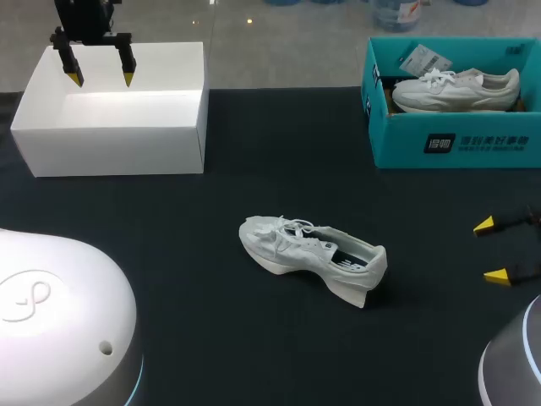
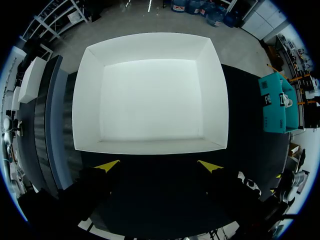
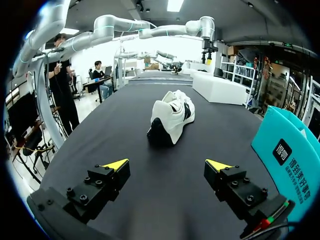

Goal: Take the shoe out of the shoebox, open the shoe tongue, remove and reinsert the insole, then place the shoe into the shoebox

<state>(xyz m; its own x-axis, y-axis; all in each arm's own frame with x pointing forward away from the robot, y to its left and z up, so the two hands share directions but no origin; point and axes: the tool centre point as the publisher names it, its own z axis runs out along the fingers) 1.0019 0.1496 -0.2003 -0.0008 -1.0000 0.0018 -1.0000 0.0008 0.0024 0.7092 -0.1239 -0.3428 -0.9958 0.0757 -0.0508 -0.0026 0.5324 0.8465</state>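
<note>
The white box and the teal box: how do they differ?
The white box is empty and plain; the teal box holds a white shoe and bears print. The left hand hangs above the white box, no hand above the teal box. Both are open.

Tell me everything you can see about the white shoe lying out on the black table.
The white shoe rests near the middle of the black table, apparently upright on its thick white sole. White laces cross the front; the opening shows a dark inside. The upper looks like fabric. Its heel points toward the right gripper, which stands apart. Only the table touches it.
</note>
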